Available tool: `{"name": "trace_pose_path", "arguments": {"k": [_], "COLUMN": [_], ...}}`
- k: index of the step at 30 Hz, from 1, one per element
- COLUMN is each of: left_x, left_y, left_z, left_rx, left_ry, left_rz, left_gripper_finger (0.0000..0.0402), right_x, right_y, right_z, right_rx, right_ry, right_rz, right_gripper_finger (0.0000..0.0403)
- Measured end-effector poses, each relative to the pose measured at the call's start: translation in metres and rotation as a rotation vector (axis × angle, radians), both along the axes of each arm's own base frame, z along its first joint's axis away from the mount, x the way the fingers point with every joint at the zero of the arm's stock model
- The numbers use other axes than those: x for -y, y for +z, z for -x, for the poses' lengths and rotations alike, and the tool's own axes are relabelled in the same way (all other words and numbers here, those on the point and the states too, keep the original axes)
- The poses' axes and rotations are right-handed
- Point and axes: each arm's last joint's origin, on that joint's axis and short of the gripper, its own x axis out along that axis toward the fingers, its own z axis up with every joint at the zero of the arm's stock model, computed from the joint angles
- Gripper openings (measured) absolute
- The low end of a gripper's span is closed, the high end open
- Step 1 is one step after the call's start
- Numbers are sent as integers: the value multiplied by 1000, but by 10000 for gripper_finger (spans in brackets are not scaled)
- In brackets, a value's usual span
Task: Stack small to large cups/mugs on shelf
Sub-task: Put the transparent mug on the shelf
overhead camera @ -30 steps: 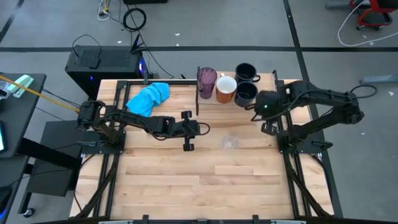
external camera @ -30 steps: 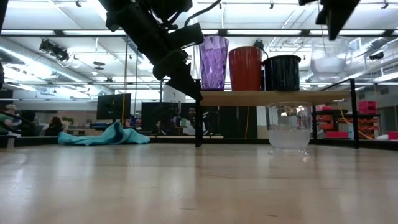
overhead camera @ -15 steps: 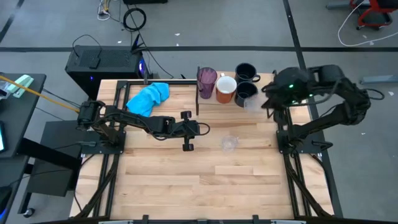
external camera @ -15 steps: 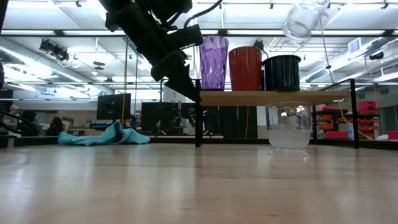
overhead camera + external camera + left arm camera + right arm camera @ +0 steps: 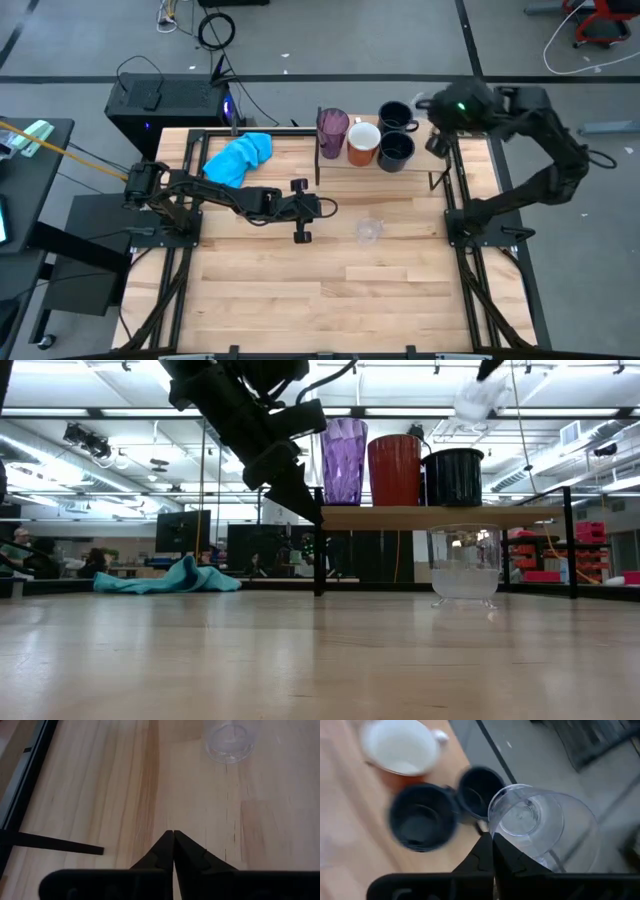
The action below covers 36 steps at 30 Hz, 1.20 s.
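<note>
Carrying a small clear plastic cup (image 5: 535, 822) pinched by its rim, the right tool (image 5: 493, 851) hangs above the pale wooden shelf (image 5: 440, 516), near two black mugs (image 5: 422, 822); lower it upright, clear of them. Left tool (image 5: 173, 851), pressed together, waits mid-desk.

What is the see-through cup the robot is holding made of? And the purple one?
The cup in the right gripper looks like clear plastic, maybe glass: you see straight through it. The purple tumbler looks like tinted, faceted plastic; light passes through it.

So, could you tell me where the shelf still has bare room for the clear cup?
The shelf is bare right of the black mugs. Its left end is crowded: purple tumbler, orange mug, both black mugs.
</note>
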Motion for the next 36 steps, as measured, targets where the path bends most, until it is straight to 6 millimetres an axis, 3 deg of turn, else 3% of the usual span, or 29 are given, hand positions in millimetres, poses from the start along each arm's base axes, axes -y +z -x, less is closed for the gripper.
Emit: {"name": "trace_pose_path", "arguments": {"k": [11,18,30,36], "left_x": [3,3,3,3], "left_y": [0,0,-1,-2], "left_z": [0,1,1,2], "left_rx": [0,-7,-9,-21], "left_ry": [-8,-8,-8,8], "left_rz": [0,0,0,15], "left_gripper_finger": [8,22,9,22], "right_x": [87,123,135,134], "right_y": [-30,-45,-47,-47], "right_z": [-11,-4,7,6], "right_rx": [-218,-252,-169,-128], "right_ry": [-127,-103,-201,-190], "right_rz": [-145,-255,-322,-353], "right_gripper_finger": [0,0,1,1]}}
